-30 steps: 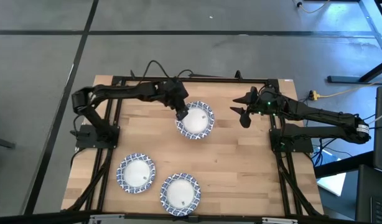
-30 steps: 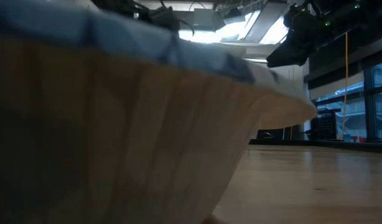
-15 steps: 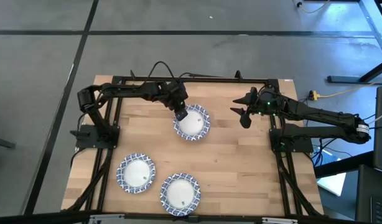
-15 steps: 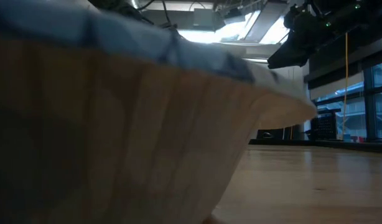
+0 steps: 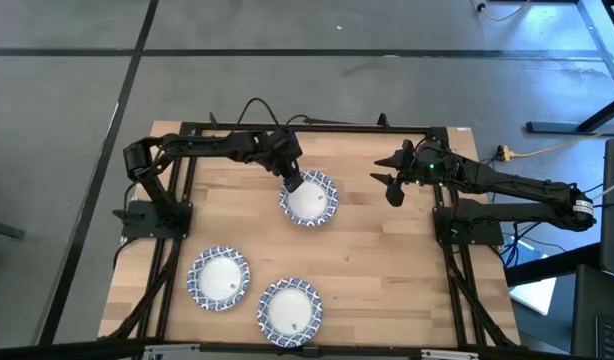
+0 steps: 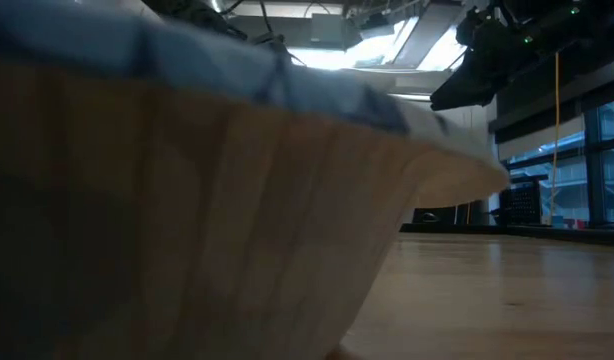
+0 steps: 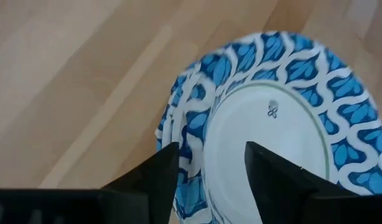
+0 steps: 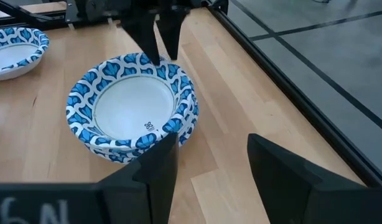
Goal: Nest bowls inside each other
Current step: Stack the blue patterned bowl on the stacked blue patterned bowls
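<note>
A stack of nested blue-and-white rimmed bowls [image 5: 309, 198] stands on the wooden table at the far middle. It also shows in the right wrist view [image 8: 132, 106]. My left gripper [image 5: 289, 183] is at the stack's left rim, part open and opening. My right gripper [image 5: 389, 186] hovers open and empty to the right of the stack, clear of the table, and shows in the low view [image 6: 467, 85]. Two more bowls rest on their bases near the front edge, one at the left [image 5: 219, 278] and one nearer the middle [image 5: 290, 310]. My left gripper is letting go of the stack's rim on its left side [image 7: 194, 140], one finger [image 7: 157, 174] outside the wall and one [image 7: 269, 171] inside the white hollow. The fingers [image 8: 155, 37] come from above, pointing down. The stack stands upright on the table; how many rims are between the fingers cannot be told.
A black frame [image 5: 317, 127] runs round the table. The front bowl's wall [image 6: 187, 200] stands right before the low camera and hides the left half of that view. Bare wood [image 5: 397, 270] lies between the stack and the right front.
My left gripper has gone a little toward the table's left and near edges, and the bowl stack has slid the same way with it, staying upright. In the last half second the stack is still while the gripper moves and opens.
</note>
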Controlling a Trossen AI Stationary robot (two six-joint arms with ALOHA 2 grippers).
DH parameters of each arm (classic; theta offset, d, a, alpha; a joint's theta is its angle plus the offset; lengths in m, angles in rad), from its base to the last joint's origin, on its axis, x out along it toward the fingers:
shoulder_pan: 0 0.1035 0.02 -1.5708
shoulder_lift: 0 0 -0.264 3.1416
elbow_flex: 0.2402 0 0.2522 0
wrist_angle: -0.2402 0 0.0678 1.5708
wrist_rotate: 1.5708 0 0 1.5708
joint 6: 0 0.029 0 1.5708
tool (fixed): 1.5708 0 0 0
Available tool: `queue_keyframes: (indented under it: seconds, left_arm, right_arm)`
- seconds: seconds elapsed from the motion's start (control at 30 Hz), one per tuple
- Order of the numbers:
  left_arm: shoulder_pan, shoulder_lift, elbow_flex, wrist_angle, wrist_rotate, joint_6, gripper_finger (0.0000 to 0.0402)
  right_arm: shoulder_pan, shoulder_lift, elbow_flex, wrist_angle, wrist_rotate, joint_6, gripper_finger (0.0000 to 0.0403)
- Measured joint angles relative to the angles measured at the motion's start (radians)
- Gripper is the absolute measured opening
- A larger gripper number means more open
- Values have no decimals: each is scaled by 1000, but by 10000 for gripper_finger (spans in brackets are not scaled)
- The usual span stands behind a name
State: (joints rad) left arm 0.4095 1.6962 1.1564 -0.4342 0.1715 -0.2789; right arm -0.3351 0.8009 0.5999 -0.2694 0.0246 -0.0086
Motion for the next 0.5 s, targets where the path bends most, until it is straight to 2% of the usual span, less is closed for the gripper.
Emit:
queue_keyframes:
  seconds: [0.4,0.5]
  left_arm:
    - [-11,-200,0,0,5,50,179]
    - [-24,-262,0,-51,28,52,180]
  right_arm:
    - [0,0,0,-9,-1,0,193]
    - [0,0,0,-11,-1,0,193]
